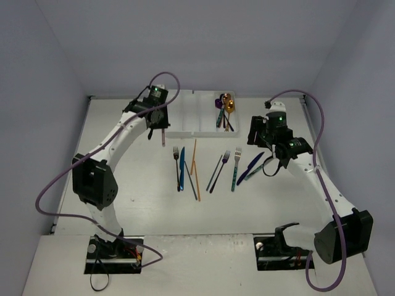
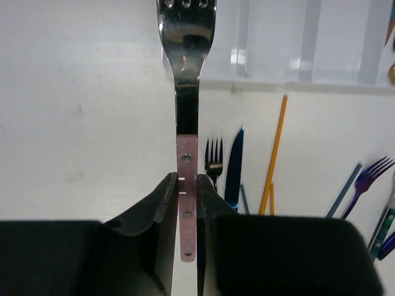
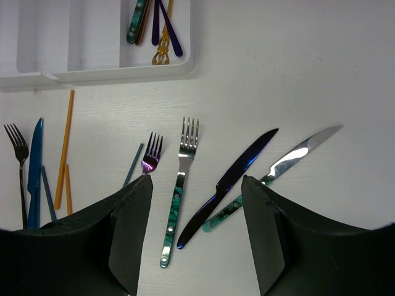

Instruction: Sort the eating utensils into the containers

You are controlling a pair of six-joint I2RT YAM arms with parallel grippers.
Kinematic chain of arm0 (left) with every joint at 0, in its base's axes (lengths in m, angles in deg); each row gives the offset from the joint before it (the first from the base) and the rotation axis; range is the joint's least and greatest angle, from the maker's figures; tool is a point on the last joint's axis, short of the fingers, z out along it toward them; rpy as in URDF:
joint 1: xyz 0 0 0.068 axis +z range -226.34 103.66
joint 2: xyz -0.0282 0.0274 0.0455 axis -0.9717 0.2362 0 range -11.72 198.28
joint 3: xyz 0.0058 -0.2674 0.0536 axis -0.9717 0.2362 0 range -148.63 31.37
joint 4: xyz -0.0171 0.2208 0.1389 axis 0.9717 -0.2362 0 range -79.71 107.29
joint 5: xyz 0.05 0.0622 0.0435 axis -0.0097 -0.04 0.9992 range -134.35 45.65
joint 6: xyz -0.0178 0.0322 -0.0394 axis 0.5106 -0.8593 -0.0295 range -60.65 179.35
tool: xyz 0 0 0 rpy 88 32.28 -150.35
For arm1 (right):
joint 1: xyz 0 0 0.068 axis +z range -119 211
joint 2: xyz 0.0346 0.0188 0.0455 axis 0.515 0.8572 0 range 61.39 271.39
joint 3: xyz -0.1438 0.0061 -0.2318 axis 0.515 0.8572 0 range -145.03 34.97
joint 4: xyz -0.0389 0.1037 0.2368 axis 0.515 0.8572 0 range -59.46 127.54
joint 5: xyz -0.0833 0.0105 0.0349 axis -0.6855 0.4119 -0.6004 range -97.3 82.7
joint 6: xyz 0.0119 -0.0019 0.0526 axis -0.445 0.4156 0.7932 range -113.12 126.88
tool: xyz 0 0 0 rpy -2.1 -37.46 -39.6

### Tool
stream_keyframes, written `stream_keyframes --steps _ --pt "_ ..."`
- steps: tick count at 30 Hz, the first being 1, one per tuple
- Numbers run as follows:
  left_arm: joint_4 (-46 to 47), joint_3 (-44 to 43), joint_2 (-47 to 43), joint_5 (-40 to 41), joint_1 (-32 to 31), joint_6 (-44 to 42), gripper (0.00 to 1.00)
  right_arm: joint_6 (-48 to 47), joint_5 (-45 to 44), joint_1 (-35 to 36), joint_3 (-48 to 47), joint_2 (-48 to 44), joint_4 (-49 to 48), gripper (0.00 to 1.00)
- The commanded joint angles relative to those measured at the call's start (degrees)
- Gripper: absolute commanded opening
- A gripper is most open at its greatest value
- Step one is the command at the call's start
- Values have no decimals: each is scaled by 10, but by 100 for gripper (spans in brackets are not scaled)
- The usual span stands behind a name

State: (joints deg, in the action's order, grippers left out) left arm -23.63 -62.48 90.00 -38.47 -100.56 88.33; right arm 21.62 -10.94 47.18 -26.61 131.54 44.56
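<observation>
My left gripper (image 2: 187,186) is shut on the pink handle of a silver fork (image 2: 187,80). The fork's head points at the front wall of the white tray (image 2: 278,68). In the top view this gripper (image 1: 159,126) hovers at the tray's (image 1: 185,118) front left corner. My right gripper (image 3: 196,180) stands open above a teal-handled fork (image 3: 176,203), a dark blue knife (image 3: 231,179) and a teal-handled silver knife (image 3: 278,169). It touches none of them. The tray's right compartment holds several utensils (image 3: 154,24).
A purple fork (image 3: 150,157), orange chopsticks (image 3: 65,148), a blue knife (image 3: 35,166) and a black fork (image 3: 18,154) lie in a loose row on the table in front of the tray. The enclosure's walls stand on three sides.
</observation>
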Motion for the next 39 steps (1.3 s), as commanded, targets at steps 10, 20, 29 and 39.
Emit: stream_keyframes --steps 10,20,29,39 --pt "2 -406 295 -34 57 -121 0 43 31 2 34 -22 -17 58" --pt "11 -558 422 -35 58 -113 8 67 31 3 59 -54 -5 59" --pt "9 -424 300 7 42 -93 38 56 31 3 47 -61 11 63" --pt "11 -67 45 19 -18 37 54 41 47 3 57 -94 19 63"
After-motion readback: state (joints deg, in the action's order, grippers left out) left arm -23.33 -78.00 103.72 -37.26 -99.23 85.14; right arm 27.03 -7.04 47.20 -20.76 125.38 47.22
